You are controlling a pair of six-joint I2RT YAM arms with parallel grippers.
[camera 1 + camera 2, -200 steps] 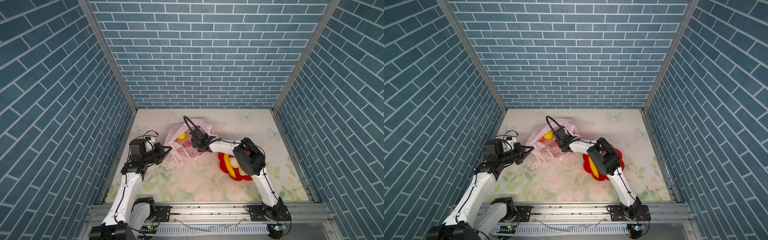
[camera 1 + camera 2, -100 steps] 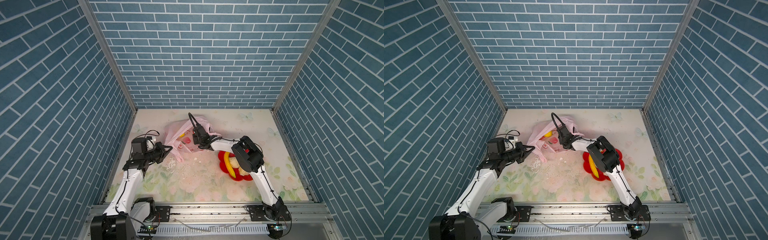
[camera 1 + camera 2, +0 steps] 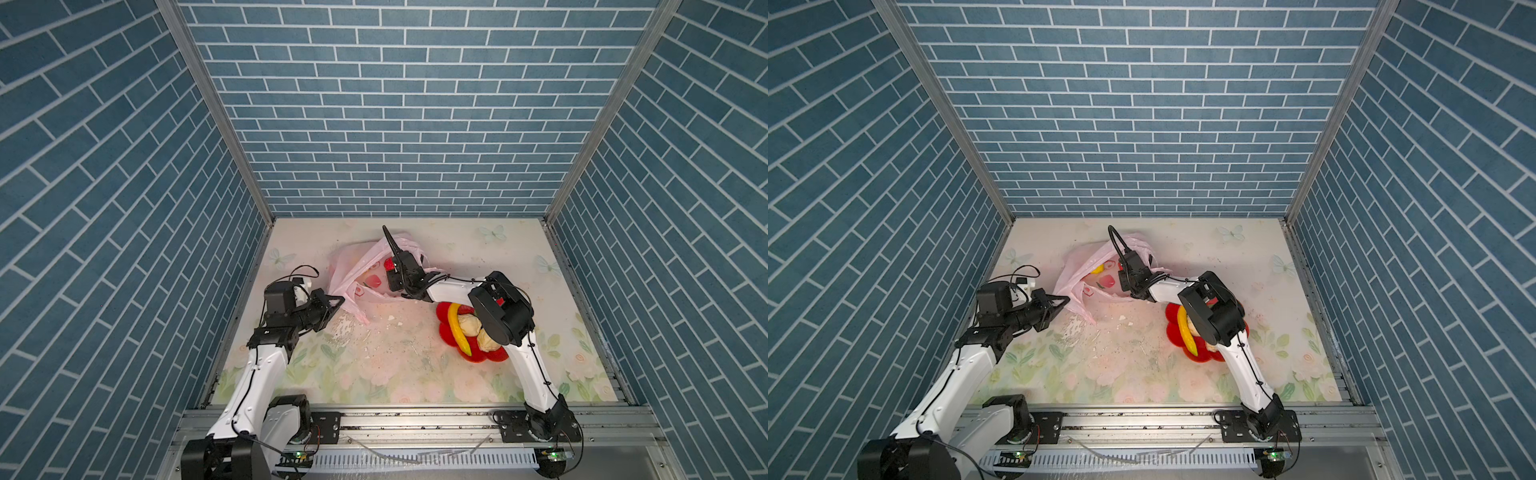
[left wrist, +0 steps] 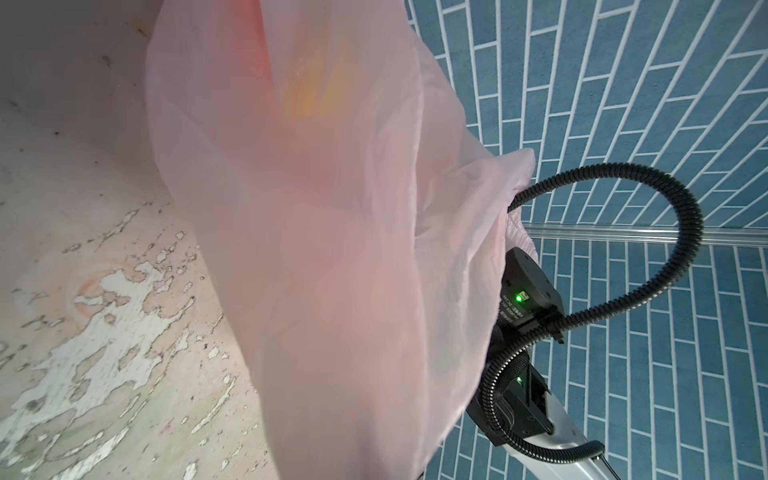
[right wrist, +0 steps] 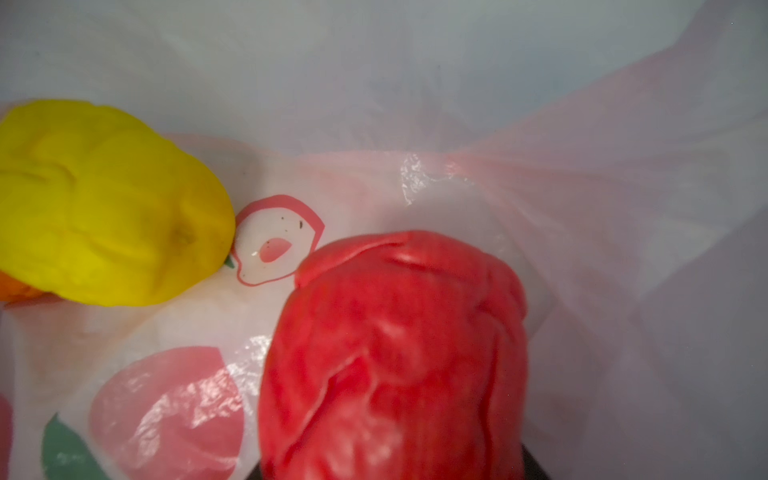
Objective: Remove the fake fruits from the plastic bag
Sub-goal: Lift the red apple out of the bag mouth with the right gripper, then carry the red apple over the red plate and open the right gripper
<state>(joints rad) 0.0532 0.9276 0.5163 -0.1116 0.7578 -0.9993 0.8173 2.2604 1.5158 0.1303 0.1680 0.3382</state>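
- Pink plastic bag lies on the bench, far side; your left tool pinches its rim, so hold that film taut.
- Red berry sits inside, right at your right tool; those jaws most likely grip it, so check before lifting clear.
- Yellow lemon lies near it, inside too.

inside the plastic bag, a red berry fills the foreground; a yellow lemon lies apart.
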